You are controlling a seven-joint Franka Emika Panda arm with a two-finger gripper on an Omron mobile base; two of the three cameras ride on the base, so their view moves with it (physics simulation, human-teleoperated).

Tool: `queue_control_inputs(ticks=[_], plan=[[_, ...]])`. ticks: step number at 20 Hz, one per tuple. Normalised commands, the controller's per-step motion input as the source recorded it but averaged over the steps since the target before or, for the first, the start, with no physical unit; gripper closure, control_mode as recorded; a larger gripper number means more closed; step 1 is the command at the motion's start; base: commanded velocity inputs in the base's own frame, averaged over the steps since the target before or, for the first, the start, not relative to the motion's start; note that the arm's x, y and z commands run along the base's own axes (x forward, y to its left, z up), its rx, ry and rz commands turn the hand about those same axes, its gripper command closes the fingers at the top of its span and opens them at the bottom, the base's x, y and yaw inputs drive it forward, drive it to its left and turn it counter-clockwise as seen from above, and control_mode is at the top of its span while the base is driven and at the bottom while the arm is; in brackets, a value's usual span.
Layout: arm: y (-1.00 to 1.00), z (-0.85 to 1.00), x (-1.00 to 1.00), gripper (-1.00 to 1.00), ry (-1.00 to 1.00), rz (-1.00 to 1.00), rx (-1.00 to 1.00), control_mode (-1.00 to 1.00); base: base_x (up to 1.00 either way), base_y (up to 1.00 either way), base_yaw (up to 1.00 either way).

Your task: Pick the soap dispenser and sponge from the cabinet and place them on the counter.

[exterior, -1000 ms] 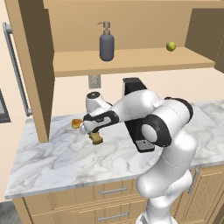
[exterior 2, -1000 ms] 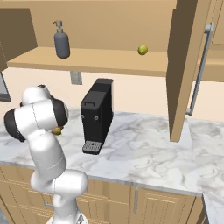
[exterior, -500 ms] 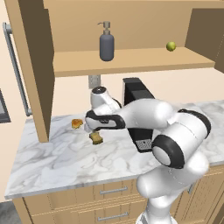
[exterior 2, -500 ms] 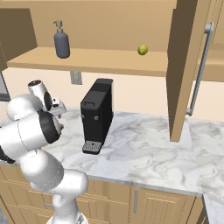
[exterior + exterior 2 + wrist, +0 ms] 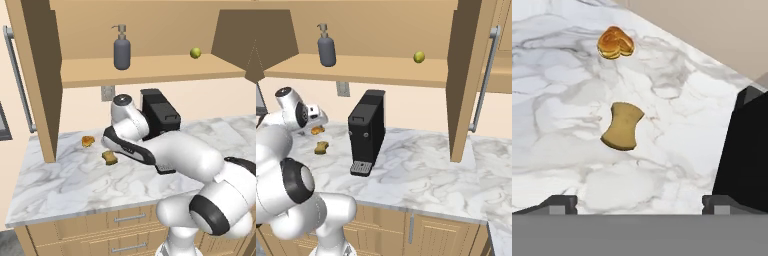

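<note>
With the sponge (image 5: 623,126) lying flat on the counter (image 5: 75,185) below the wide-open, empty gripper (image 5: 639,202), the soap dispenser (image 5: 122,50) is left upright on the cabinet (image 5: 150,67) shelf, above the gripper.

One soap dispenser (image 5: 122,49), one green ball (image 5: 195,52), both above the gripper (image 5: 639,202). One sponge (image 5: 622,126) just ahead of it, one orange-brown lump (image 5: 615,43) beyond. One coffee machine (image 5: 367,131) beside.

counter (image 5: 75,185): sponge (image 5: 110,157), orange-brown lump (image 5: 88,141), coffee machine (image 5: 160,117) | shelf (image 5: 150,70): soap dispenser (image 5: 122,50), green ball (image 5: 195,52)
</note>
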Motion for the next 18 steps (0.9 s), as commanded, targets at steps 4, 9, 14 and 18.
queue_control_inputs(ticks=[4, 9, 14, 18], plan=[[-0.07, 0.68, -0.29, -1.0, -0.17, 0.0, 0.0, -1.0, 0.0, 0.0, 0.0], [-0.07, 0.68, -0.18, -1.0, -0.14, 0.0, 0.0, -1.0, 0.0, 0.0, 0.0], [-0.09, 0.71, -0.18, -1.0, -0.12, 0.0, 0.02, -1.0, 0.0, 0.0, 0.0], [-0.12, 0.73, -0.16, -1.0, -0.1, 0.0, 0.05, -1.0, 0.0, 0.0, 0.0]])
